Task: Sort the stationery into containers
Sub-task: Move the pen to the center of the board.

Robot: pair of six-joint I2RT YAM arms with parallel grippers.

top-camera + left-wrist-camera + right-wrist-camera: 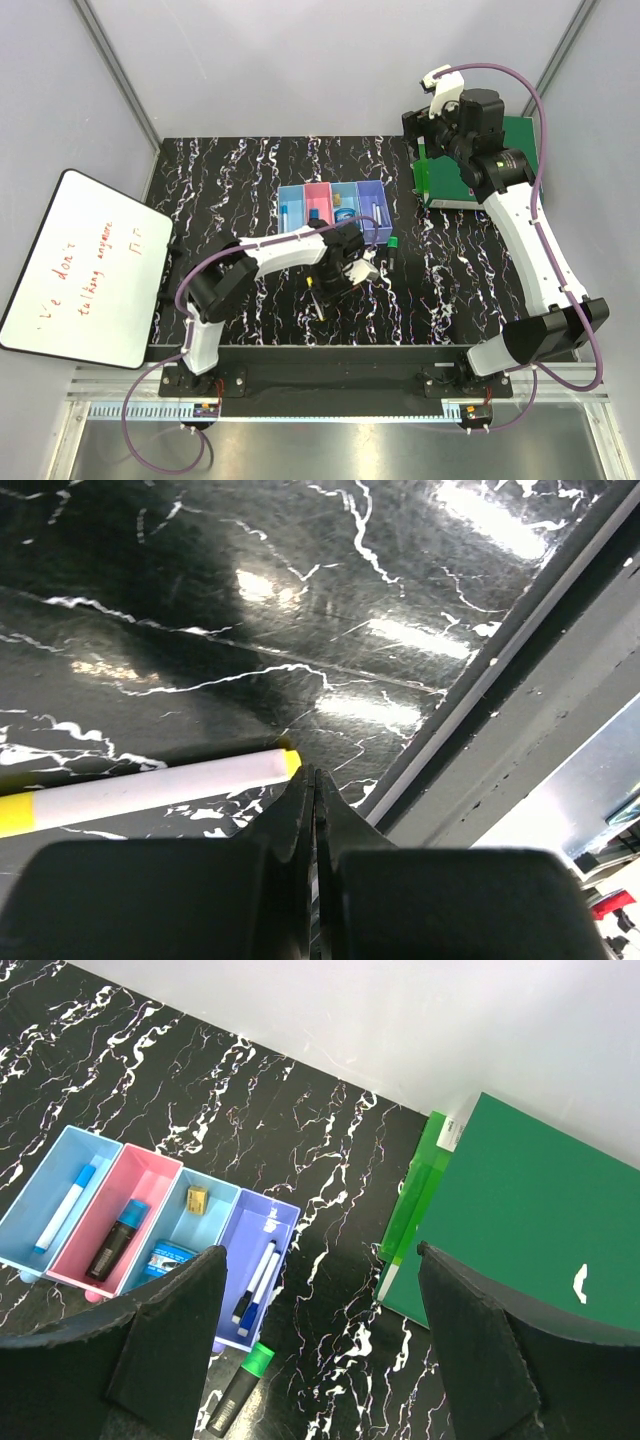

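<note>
The four joined bins (333,210) stand mid-table; the right wrist view shows them (60,1140) holding a blue-capped white marker (65,1210), a dark marker (113,1243), a gold piece (197,1198), a blue object (172,1257) and two pens (256,1280). A green-capped dark marker (238,1390) lies on the table just in front of the purple bin (393,247). A yellow-and-white pen (150,790) lies flat on the table (318,297). My left gripper (312,775) is shut and empty, its tips beside the pen's yellow end (345,275). My right gripper (320,1250) is open and empty, high over the back right (425,125).
A big green folder (520,1220) lies at the back right (505,155). A whiteboard with red writing (85,265) leans off the table's left side. The table's near edge and metal rail (520,660) run just beyond my left gripper.
</note>
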